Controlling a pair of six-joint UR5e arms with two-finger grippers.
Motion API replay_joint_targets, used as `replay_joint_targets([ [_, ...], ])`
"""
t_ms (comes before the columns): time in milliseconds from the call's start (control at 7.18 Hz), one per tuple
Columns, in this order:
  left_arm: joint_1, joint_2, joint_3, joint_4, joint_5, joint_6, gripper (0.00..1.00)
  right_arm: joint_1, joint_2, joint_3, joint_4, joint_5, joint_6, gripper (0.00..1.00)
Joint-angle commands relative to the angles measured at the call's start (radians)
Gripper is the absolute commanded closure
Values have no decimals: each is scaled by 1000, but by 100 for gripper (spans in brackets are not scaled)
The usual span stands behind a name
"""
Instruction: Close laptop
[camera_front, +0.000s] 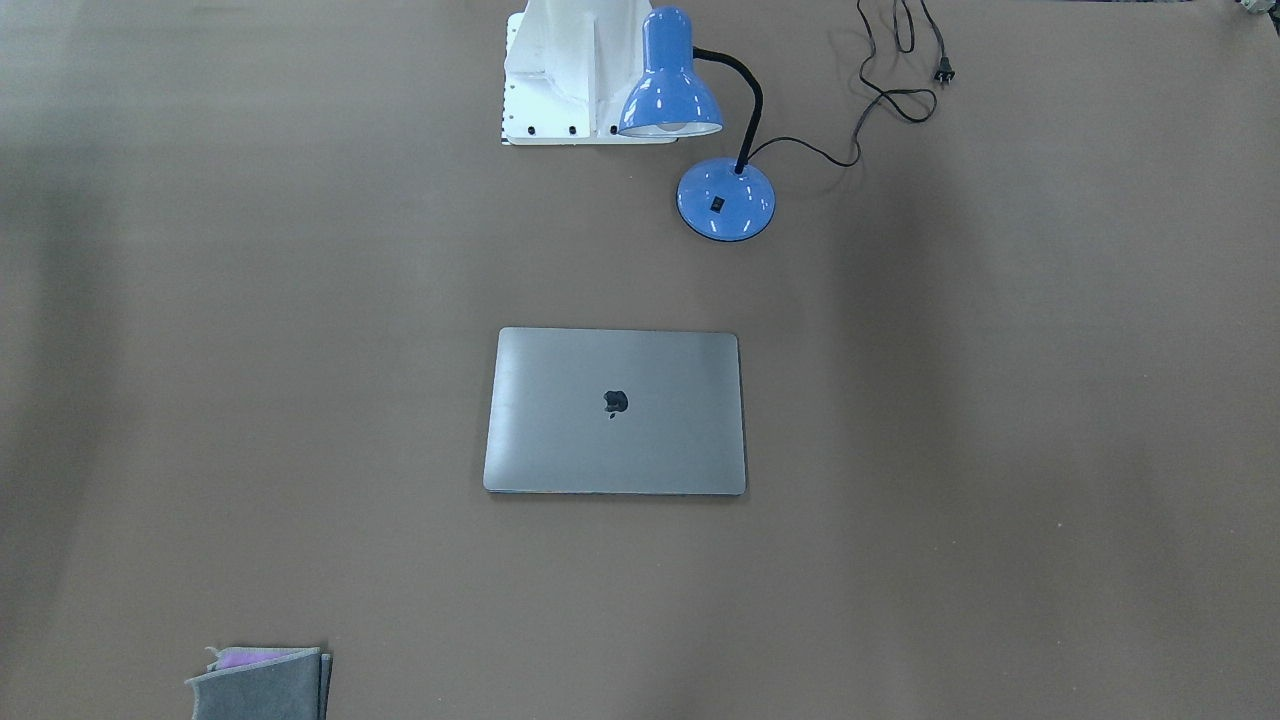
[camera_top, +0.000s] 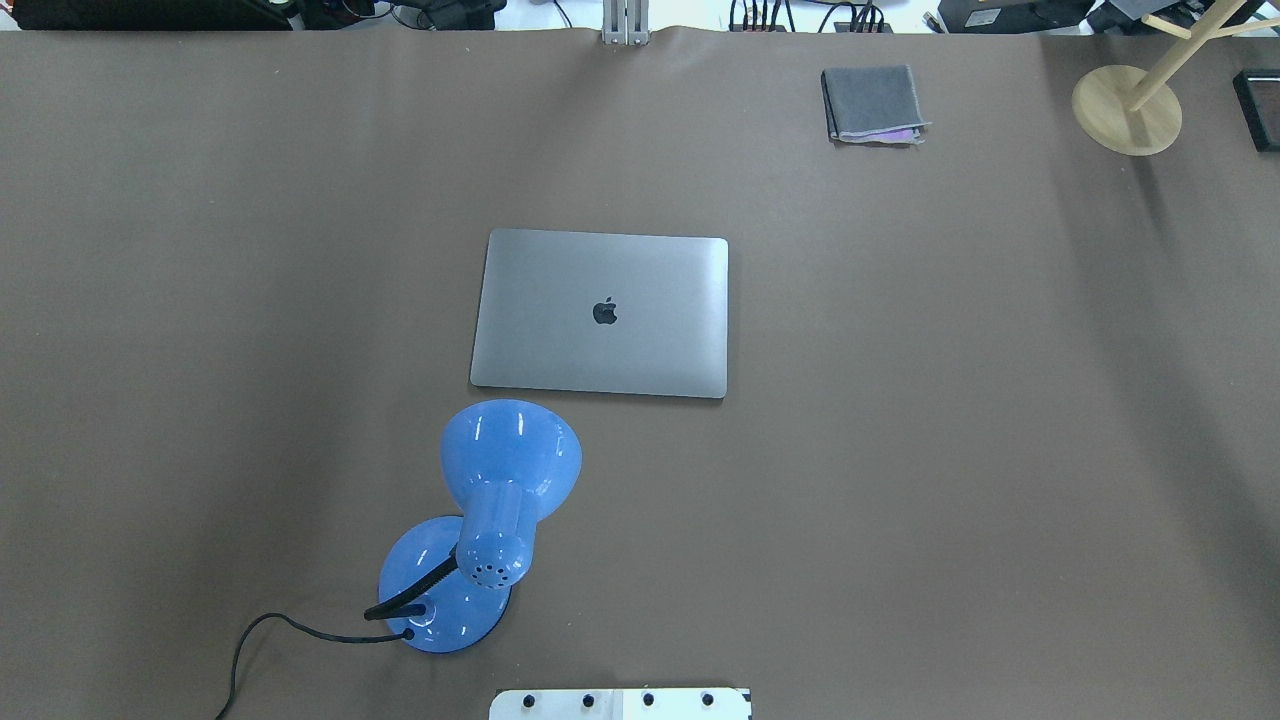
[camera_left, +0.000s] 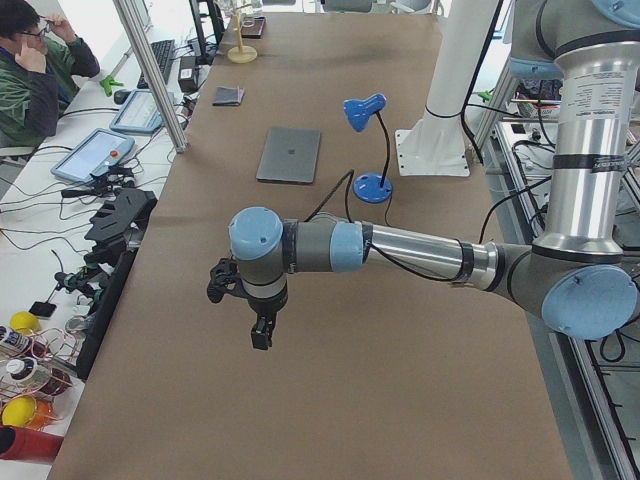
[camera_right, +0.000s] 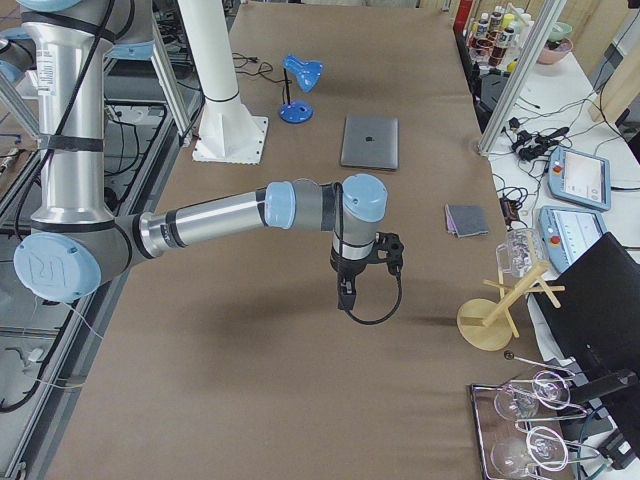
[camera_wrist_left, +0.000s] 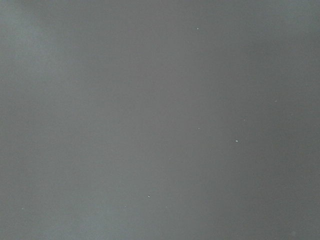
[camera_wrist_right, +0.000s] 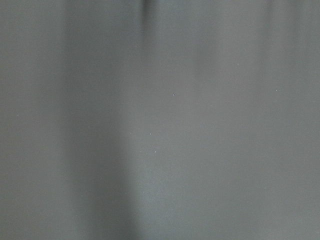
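Observation:
The space-grey laptop (camera_front: 615, 440) lies flat in the middle of the brown table with its lid down and the dark apple logo facing up. It also shows in the overhead view (camera_top: 600, 350) and in both side views (camera_left: 290, 154) (camera_right: 369, 141). My left gripper (camera_left: 260, 338) hangs over the table far towards its left end, well away from the laptop. My right gripper (camera_right: 344, 298) hangs over the table towards its right end, also well away. Each shows only in a side view, so I cannot tell if it is open or shut. Both wrist views show only bare table surface.
A blue desk lamp (camera_top: 510, 470) stands between the laptop and the white robot base (camera_front: 560, 80), its cord (camera_front: 880, 100) trailing off. A folded grey cloth (camera_top: 872, 104) and a wooden stand (camera_top: 1127, 110) are at the far side. An operator (camera_left: 30, 70) sits beside the table.

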Motion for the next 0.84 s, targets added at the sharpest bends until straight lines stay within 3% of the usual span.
replay_joint_targets([
  [0,3,18,-27,-6,-4,8,0,0,-9,4,-1,16,-4,0],
  [279,2,19,-21,-7,1,8,0,0,-54,19,1,67,-6,0],
  [697,0,26,-24,-7,1,8,0,0,-74,40,1,68,-9,0],
])
